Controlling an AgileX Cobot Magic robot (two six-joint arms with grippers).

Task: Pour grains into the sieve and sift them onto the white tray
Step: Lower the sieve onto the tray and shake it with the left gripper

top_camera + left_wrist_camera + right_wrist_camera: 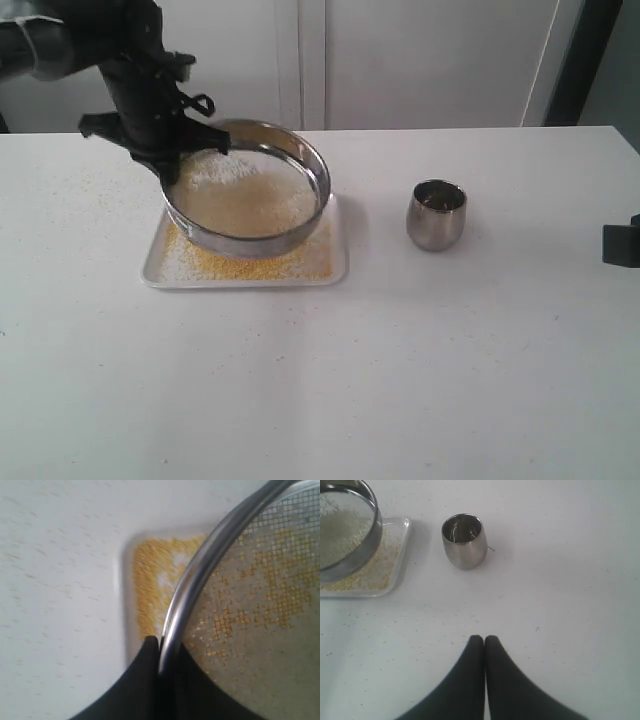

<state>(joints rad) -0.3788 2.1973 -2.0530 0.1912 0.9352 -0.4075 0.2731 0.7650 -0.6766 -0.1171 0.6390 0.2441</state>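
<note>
Gripping the sieve (260,238) rim at upper left, left hand (172,168) holds it tilted over the white tray (155,272), grains (250,265) sifted beneath; cup (437,213) centre-right; right hand (484,641) clenched empty at right edge; risk: vigorous shaking scattering grains onto table (300,400).

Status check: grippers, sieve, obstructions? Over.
Left gripper shut on sieve rim, sieve over white tray. Right gripper shut, empty. Grains on tray and in sieve. Steel cup stands clear.

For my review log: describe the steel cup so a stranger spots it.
In the exterior view, look right of the white tray under the sieve on the table. The steel cup stands upright, alone. It is small and rounded; the sieve is wide and shallow.
</note>
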